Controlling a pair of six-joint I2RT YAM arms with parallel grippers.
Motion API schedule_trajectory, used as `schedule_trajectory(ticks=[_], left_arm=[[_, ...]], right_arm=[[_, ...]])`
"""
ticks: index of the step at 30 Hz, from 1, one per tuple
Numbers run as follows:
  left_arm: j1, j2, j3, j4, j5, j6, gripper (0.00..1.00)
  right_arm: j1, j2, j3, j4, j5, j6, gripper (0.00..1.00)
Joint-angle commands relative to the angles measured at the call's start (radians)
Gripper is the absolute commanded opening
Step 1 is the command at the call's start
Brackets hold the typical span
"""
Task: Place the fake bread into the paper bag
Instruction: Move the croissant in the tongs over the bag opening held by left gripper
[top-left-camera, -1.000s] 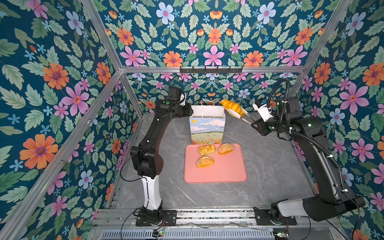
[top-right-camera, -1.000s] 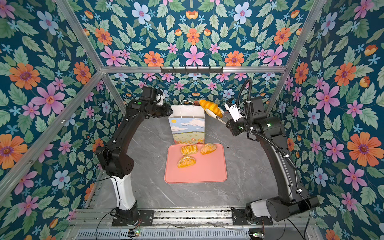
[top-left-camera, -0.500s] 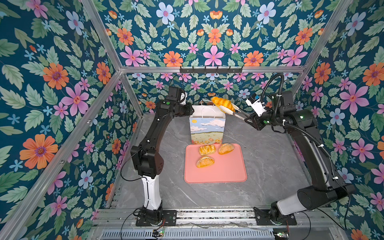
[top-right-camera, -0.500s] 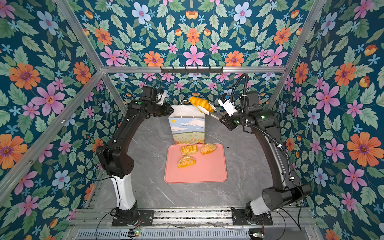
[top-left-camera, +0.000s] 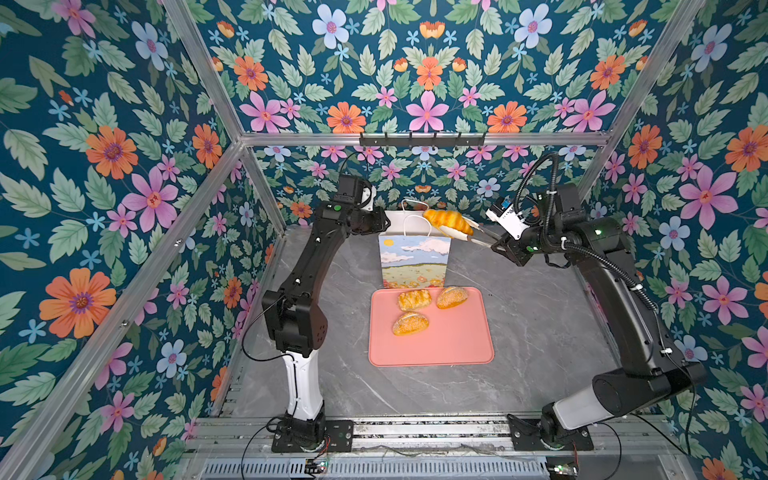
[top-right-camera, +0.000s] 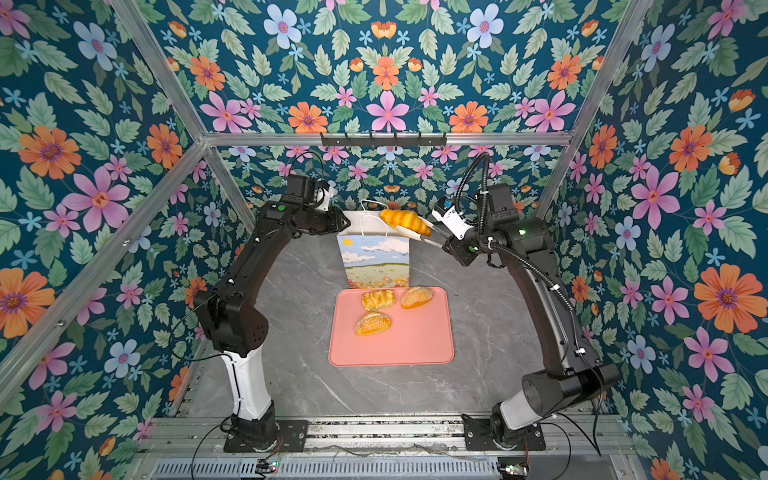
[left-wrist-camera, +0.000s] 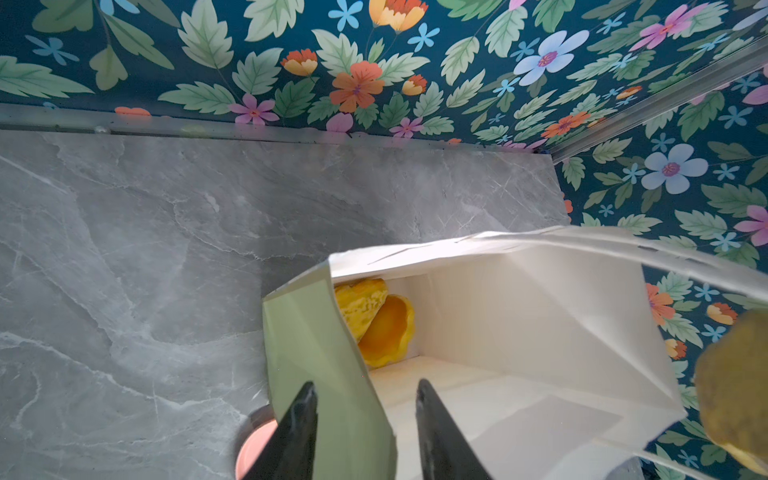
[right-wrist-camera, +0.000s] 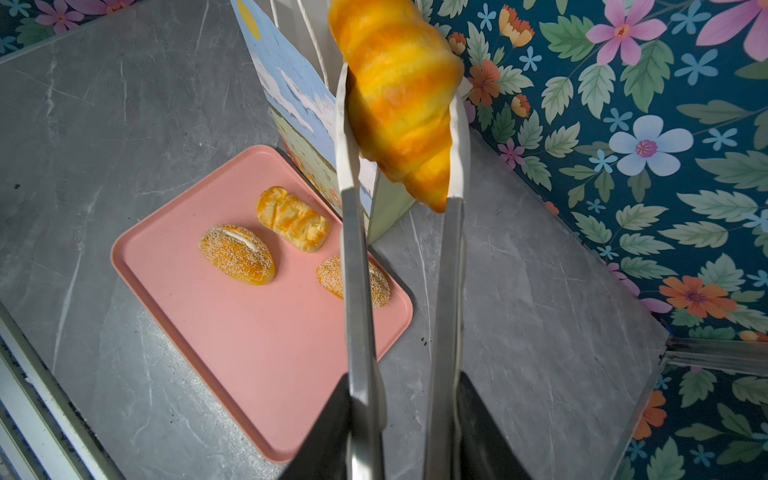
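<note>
1. The left gripper (left-wrist-camera: 365, 384) stands astride one side wall of the paper bag (top-left-camera: 415, 262), with its jaws partly apart. I cannot tell whether they actually pinch the paper. If that wall slips free or gets dragged, the light upright bag could fold shut or topple.
2. Two golden pieces (left-wrist-camera: 374, 324) lie in a bottom corner of the bag, and a tip-over would spill them.
3. On the pink tray (top-left-camera: 457, 345), just in front of the bag, sit two sesame rolls (top-left-camera: 410, 323) and a lattice pastry (top-left-camera: 414, 300). A falling bag could land on them.
4. The croissant (right-wrist-camera: 399, 99) hangs over the bag's right rim, pinched between the tongs (right-wrist-camera: 357, 257). Let go here, it may hit the rim or a cord handle and fall outside. Its smooth ridges could also slide out early.
5. The right gripper (right-wrist-camera: 403, 378) is closed on the tongs' arms, and any slackening would drop the croissant.
6. No brand, label or writing can be read. The bag shows only painted sky, sun and meadow.
</note>
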Motion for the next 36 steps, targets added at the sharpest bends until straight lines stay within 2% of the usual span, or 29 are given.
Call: schedule_trajectory(ticks=[1,14,21,36], left_arm=[[0.002,-0.010,-0.009,0.025,0.015,-0.013,0.41],[0.003,-0.040,-0.051,0.032,0.013,-0.006,0.41],[0.002,-0.036,-0.055,0.014,-0.022,0.008,0.40],[0.003,-0.046,-0.059,0.026,-0.005,-0.002,0.40]], right_arm=[[0.016,0.013,0.023,0.016,0.011,-0.051,0.36],[0.085,0.116,0.153,-0.007,0.033,-0.078,0.36],[0.094,0.155,0.221,-0.044,0.053,-0.084,0.36],[0.104,0.226,0.278,-0.013,-0.008,-0.084,0.35]])
